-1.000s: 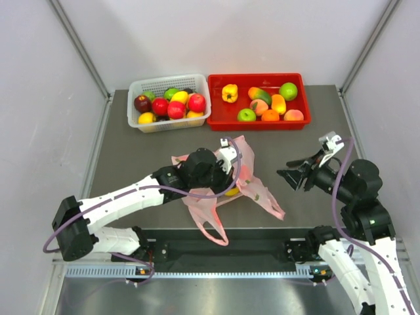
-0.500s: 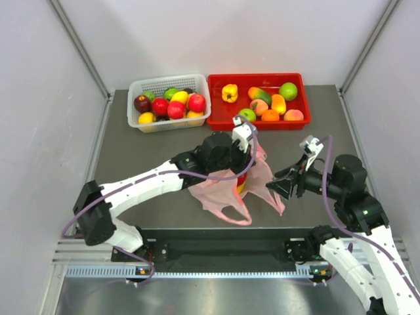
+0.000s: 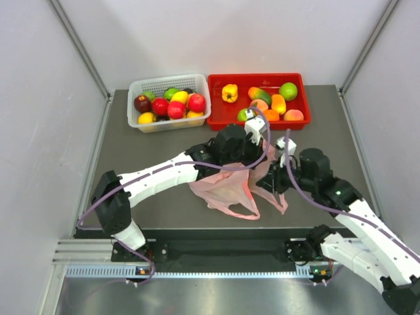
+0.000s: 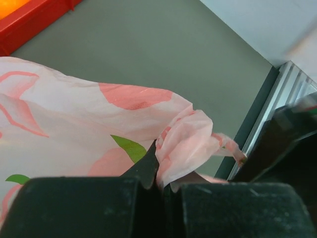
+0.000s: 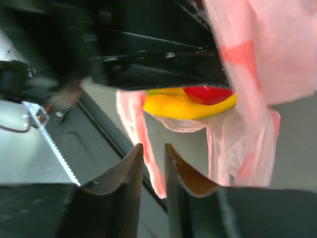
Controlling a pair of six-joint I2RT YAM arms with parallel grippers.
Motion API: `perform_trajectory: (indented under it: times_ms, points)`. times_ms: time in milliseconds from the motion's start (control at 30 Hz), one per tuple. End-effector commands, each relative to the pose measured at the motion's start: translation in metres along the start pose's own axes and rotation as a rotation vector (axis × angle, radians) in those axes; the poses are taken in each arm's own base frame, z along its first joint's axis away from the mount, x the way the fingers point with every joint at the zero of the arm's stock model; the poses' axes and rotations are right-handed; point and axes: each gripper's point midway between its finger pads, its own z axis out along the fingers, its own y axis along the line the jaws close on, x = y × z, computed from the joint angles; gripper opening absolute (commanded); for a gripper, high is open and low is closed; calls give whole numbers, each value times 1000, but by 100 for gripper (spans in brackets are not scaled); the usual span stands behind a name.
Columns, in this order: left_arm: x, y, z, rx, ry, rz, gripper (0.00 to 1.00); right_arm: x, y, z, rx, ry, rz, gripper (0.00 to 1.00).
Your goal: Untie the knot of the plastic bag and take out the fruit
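The pink plastic bag (image 3: 226, 187) hangs from my left gripper (image 3: 254, 146), which is shut on a bunch of its plastic just in front of the red tray. In the left wrist view the jaws (image 4: 161, 174) pinch a crumpled twist (image 4: 187, 146); I cannot tell if it is the knot. A handle loop (image 3: 236, 209) trails toward the front edge. My right gripper (image 3: 272, 184) is at the bag's right side, jaws (image 5: 154, 148) narrowly apart with a pink strip (image 5: 157, 173) in the gap. A yellow banana (image 5: 188, 106) and a small red fruit (image 5: 208, 94) show at the bag's opening.
A white basket (image 3: 169, 78) of fruit stands at the back left and a red tray (image 3: 259, 75) of fruit beside it at the back right. The black rail (image 3: 230, 244) runs along the table's front edge, just below the hanging bag.
My left gripper has carried the bag to the right and toward the red tray, lifting it. My right gripper has moved left up to the bag and its jaws have narrowed.
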Motion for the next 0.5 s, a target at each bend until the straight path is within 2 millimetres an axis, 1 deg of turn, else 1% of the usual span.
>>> perform_trajectory:
  times_ms: [0,33,67,100,133,167,200,233,267,300,333,367,400,433,467]
  points:
    - [-50,-16,-23,38,-141,3,0,-18,-8,22,68,-84,12,21]
    - [-50,-11,-28,19,-147,2,0,-16,-6,28,67,-81,11,19]
    - [-50,-9,-38,7,-160,6,0,-21,-4,37,64,-101,25,13]
    - [-47,-2,-43,-29,-157,6,0,-17,-11,44,98,-106,35,11]
    - [-39,3,-47,-47,-144,14,0,-16,-6,50,91,-109,33,8]
    - [-41,4,-58,-57,-156,15,0,-12,-8,59,107,-100,58,3]
    - [-35,7,-62,-72,-148,15,0,-18,-13,65,144,-142,62,0]
    - [-21,13,-63,-87,-121,14,0,-15,-7,71,142,-141,61,0]
    - [-20,12,-71,-88,-124,16,0,-12,-10,79,170,-136,82,0]
    - [-14,14,-73,-93,-113,14,0,-19,-14,84,207,-178,87,0]
    - [-1,25,-75,-139,-97,9,0,-11,-13,94,229,-158,89,0]
    - [0,27,-81,-147,-104,7,0,-11,-14,99,253,-167,114,5]
    - [5,29,-83,-154,-101,2,0,-15,-19,101,306,-192,121,8]
    - [16,32,-84,-158,-83,-5,0,-8,-15,111,312,-179,136,10]
    - [16,31,-89,-154,-92,-8,0,-7,-16,115,324,-180,144,15]
